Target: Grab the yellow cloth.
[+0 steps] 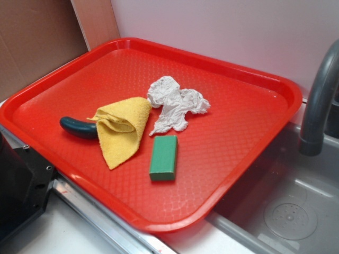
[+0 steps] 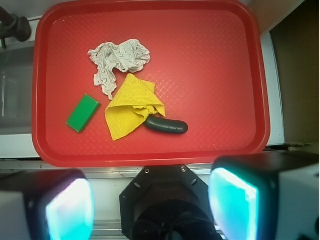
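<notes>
The main risk is a muddled pinch: the yellow cloth (image 2: 131,106) lies rumpled on the red tray (image 2: 220,75) with neighbours crowding it on some sides, so a descent that lands off-centre could catch the wrong thing or drag it along. The dark green cucumber (image 2: 166,125) has one end touching, perhaps tucked just under, the cloth's folded edge, and a grip taken on that side would likely close on it too. The white crumpled paper towel (image 2: 117,60) sits just beside the cloth toward the tray's far edge, its trailing strip nearly meeting the cloth, while the green block (image 2: 83,113) lies near but apart from the cloth's pointed corner. Thin terry could also slip free if only a single layer is caught. In the wrist view the gripper (image 2: 150,205) has its two pads spread wide, holding nothing, hanging outside the tray's near edge. The cloth lies well ahead of the jaws, roughly on their centreline, in the tray's middle, slightly toward its near edge.
</notes>
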Tool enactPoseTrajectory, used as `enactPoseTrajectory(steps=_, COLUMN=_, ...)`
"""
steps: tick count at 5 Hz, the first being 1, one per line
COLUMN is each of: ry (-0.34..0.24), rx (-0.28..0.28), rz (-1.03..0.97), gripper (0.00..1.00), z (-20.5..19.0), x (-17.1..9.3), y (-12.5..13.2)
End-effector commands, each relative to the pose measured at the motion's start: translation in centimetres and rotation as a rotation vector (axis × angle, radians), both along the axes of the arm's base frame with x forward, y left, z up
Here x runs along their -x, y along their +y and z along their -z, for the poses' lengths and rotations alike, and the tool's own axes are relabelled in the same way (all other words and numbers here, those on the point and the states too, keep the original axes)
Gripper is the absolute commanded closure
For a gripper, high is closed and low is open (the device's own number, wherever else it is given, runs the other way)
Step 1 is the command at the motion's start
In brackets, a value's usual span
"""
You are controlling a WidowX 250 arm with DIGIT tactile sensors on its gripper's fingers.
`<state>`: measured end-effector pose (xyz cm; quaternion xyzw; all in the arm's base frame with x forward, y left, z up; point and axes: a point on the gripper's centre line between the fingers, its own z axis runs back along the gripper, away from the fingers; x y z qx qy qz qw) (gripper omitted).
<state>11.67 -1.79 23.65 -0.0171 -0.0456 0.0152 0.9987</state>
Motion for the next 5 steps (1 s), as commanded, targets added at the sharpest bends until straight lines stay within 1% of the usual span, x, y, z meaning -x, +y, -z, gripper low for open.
enactPoseTrajectory(steps=1, ry=0.000, rx=0.000, rz=0.000, gripper=0.00, z=0.0, x=0.0, y=0.0)
enactPoseTrajectory(steps=2, ry=-0.038, rx=0.032, rz=-0.200, gripper=0.00, z=0.8, x=-0.6, y=-0.6)
enactPoseTrajectory(steps=3, ry=-0.076, rx=0.061, rz=-0.404, gripper=0.00, z=1.8, x=-1.8, y=-0.3)
enactPoseTrajectory(steps=4, ry=-0.110, rx=0.071, rz=-0.543, gripper=0.00, z=3.4, x=-3.4, y=-0.5)
enactPoseTrajectory(steps=5, ry=-0.136, rx=0.080, rz=-0.662, gripper=0.00, z=6.0, x=-5.1, y=-0.3)
